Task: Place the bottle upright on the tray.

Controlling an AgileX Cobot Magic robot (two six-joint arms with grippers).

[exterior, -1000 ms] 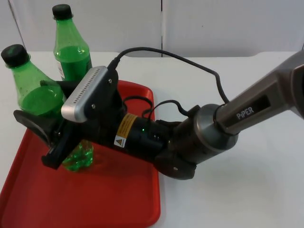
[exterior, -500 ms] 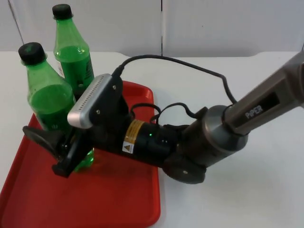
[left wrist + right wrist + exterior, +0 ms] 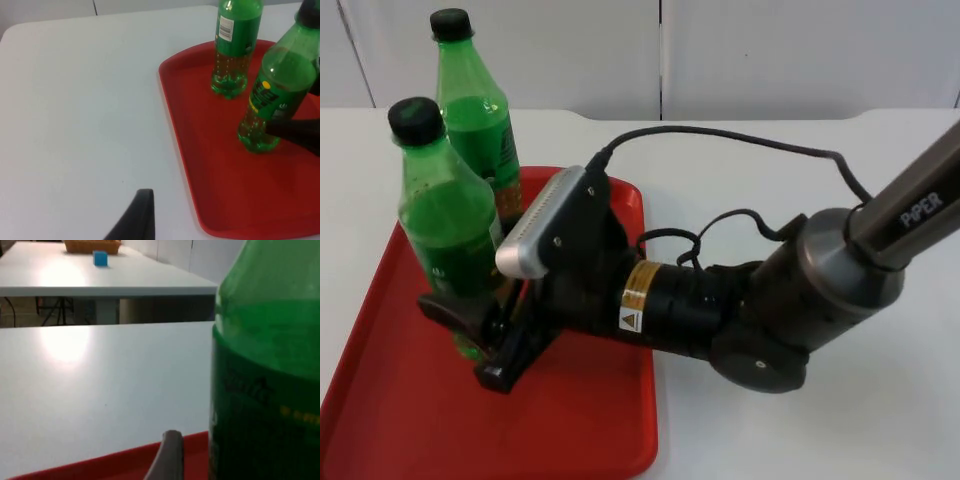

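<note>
"PiPER" in white letters along the right arm's grey link [image 3: 920,208]. Yellow warning label with a black triangle sign on the black wrist barrel [image 3: 638,298] — small print unreadable. Bottle labels [image 3: 226,26] illegible — barcode-like lines only.

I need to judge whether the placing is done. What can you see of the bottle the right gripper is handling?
The bottle is clear green plastic with a black screw cap, green liquid inside and a green label with a yellow mark. It stands upright, its base on the red tray, just in front of a second bottle of the same kind. The right gripper is part open around its lower body, one black finger crossing the bottle low down in the left wrist view. The left gripper waits off the tray, over the white table.
</note>
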